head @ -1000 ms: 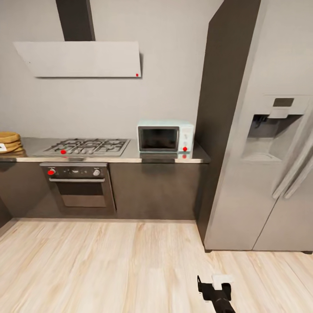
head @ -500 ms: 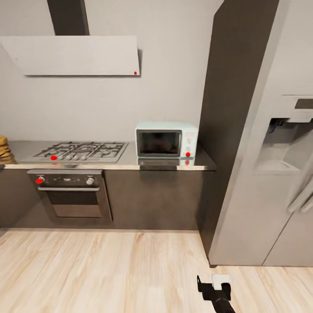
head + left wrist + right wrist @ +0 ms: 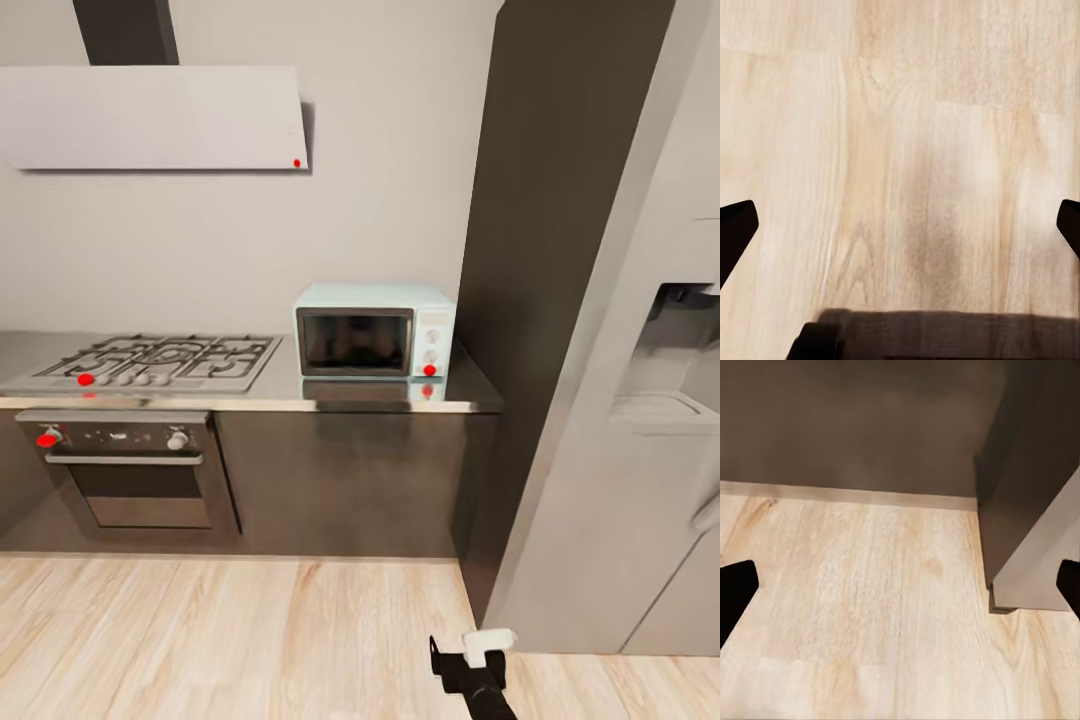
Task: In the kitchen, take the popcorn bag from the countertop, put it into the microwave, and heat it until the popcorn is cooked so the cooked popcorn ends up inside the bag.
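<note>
The pale mint-blue microwave (image 3: 375, 340) stands with its dark glass door closed at the right end of a glossy reflective worktop (image 3: 300, 398), straight ahead in the head view. The popcorn bag, the popcorn and the matte light-grey countertop are out of view. My right gripper (image 3: 465, 655) hangs low over the wooden floor at the bottom of the head view. In the right wrist view the right gripper (image 3: 900, 585) is open, its dark fingertips (image 3: 735, 585) far apart over the floor. The left gripper (image 3: 900, 225) is open too, above bare floorboards.
A gas hob (image 3: 150, 362) lies left of the microwave, with a steel oven (image 3: 130, 465) below and a white slanted hood (image 3: 150, 118) above. A dark tall panel (image 3: 540, 300) and a grey fridge (image 3: 640, 450) stand on the right. Wooden floor (image 3: 220, 640) lies before the cabinets.
The camera has come closer to the worktop, so the whole picture shifted; the microwave looks larger and the stack at the far left has left the view. Both grippers hang as before.
</note>
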You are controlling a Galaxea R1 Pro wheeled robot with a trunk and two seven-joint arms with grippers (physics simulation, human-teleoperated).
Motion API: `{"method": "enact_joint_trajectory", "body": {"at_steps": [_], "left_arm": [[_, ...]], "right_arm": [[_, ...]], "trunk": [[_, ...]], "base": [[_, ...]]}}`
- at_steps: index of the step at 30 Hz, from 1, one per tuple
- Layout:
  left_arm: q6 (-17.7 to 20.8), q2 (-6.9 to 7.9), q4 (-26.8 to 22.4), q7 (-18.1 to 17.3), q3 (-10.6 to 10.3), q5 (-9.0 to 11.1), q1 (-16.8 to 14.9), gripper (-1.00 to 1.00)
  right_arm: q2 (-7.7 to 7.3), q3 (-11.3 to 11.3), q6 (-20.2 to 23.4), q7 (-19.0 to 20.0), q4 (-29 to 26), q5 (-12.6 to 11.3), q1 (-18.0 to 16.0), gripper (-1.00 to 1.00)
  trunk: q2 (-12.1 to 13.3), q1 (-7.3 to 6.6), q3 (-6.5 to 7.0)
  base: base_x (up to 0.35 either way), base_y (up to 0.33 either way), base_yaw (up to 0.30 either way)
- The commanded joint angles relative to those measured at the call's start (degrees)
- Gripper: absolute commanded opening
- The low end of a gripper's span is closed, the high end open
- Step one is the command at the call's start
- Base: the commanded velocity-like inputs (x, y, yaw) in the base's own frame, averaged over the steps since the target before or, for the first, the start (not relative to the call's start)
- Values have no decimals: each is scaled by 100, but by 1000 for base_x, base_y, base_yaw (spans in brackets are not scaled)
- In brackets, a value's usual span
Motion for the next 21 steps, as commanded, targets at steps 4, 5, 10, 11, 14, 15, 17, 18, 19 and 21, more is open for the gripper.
{"method": "enact_joint_trajectory", "body": {"at_steps": [4,5,10,11,14,15,17,18,19,21], "left_arm": [[290,106,8,-3,18,10,17,100],[321,131,9,-5,10,7,45,100],[367,153,4,-13,-14,-11,363,100],[367,135,2,-13,-20,-15,399,100],[361,114,7,-13,-27,-16,437,100],[360,108,6,-13,-31,-19,441,100],[359,101,6,-13,-33,-16,445,100],[358,103,7,-13,-31,-14,446,100],[358,104,8,-13,-26,-8,450,100],[358,110,9,-13,-20,-4,515,100]], "right_arm": [[28,144,70,-44,-375,-4,-5,100],[27,168,141,-43,-594,-3,-6,100],[-15,307,1678,-39,-2860,-1,-7,100],[-22,305,2186,-36,-3540,-1,-9,100],[-5,286,2957,-36,-4561,-1,-115,100],[5,290,3058,-36,-4670,2,-224,100],[-10,326,3278,-27,-4803,2,-682,100],[-15,319,3361,-26,-4821,1,-792,100],[-17,307,3456,-26,-4837,0,-907,100],[-24,294,3527,-33,-4855,6,-1150,100]], "trunk": [[-2,3,-6],[-2,3,-6],[-2,3,-6],[-2,3,-6],[-2,3,-6],[-2,3,-6],[-2,3,-6],[-2,3,-6],[-2,3,-6],[-2,3,-6]], "base": [[327,-90,0],[179,-38,0],[50,-11,0],[8,-2,0],[3,-1,0],[1,0,0],[0,0,0],[0,0,0],[0,0,0],[0,0,0]]}}
